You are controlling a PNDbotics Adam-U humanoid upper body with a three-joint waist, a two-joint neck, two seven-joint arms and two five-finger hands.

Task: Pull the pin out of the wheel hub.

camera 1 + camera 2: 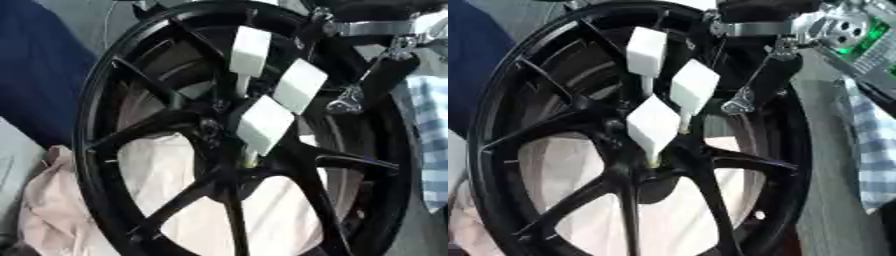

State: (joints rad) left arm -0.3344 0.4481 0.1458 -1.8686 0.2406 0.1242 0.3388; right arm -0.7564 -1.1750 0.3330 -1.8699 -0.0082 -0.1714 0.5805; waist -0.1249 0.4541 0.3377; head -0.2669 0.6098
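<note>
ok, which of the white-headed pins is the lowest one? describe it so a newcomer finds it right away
Start at the big black spoked wheel that fills the view and go to its hub, where three pins with flat white block heads stick out. The lowest white-headed pin sits nearest the hub centre, its head turned like a diamond; the other two white-headed pins stand above it.

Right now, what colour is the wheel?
Black; the wheel shows best in the right eye view.
</note>
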